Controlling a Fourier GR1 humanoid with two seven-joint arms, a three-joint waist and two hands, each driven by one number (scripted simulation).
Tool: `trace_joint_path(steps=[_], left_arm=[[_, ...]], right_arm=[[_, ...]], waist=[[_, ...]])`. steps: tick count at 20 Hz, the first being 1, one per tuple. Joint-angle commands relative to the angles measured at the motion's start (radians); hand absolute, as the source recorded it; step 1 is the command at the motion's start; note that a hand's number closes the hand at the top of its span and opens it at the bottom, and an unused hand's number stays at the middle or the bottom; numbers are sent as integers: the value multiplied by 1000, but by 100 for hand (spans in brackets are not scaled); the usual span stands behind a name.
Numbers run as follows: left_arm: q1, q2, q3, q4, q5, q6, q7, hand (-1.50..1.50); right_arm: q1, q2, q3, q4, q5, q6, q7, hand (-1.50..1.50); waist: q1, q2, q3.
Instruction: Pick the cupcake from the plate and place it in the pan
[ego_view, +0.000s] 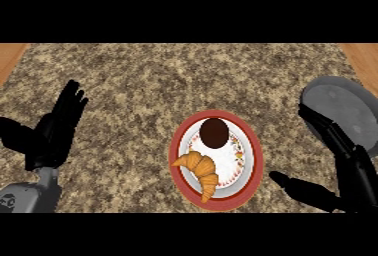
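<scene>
Spanning the whole view, the speckled granite tabletop (148, 70) carries every item. Next in size is the grey pan (348, 105), the destination. It lies at the right edge of the view, well apart from the source, so the transfer is judged to run sideways on the right arm's side. The round plate (176, 150), red-rimmed with a white, floral-banded centre, lies near the middle of the tabletop, directly in front of the robot and apparently within reach of either arm. The right hand (354, 175) is open, its straight fingers overlapping the pan's near-left rim in this view and its thumb spread toward the plate; it holds nothing. The left hand (55, 130) rests open at the left of the view, fingers up, well apart from the plate. The croissant (201, 172) lies on the near half of the plate and is no part of the task, so it should be left in place. The cupcake (214, 133), seen from above as a dark brown disc, sits on the plate's far half, just beyond the croissant; whether the two touch cannot be told. Pickup is judged not yet begun. No brand, label or legible writing appears; a small mark on the left forearm (15, 197) is too small to read.
</scene>
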Motion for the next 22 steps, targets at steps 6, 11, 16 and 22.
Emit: trace_joint_path(steps=[6, 11, 16, 22], left_arm=[[-14, -50, -38, 18, -36, 7, -5, 0], [-57, -36, -13, 37, -35, -5, 13, 0], [-10, -16, 15, 1, -6, -31, 17, 0], [-70, -53, 7, -21, -64, 18, 83, 0]], right_arm=[[-339, -62, 90, 37, 179, 351, 423, -150], [-461, 3, 187, 150, 186, 525, 539, -150], [-499, 64, 255, 217, 108, 748, 699, -150], [-513, 173, 308, 186, 166, 827, 780, -150]], waist=[[22, 4, -2], [20, 5, -1], [23, 1, -1], [5, 0, 1]])
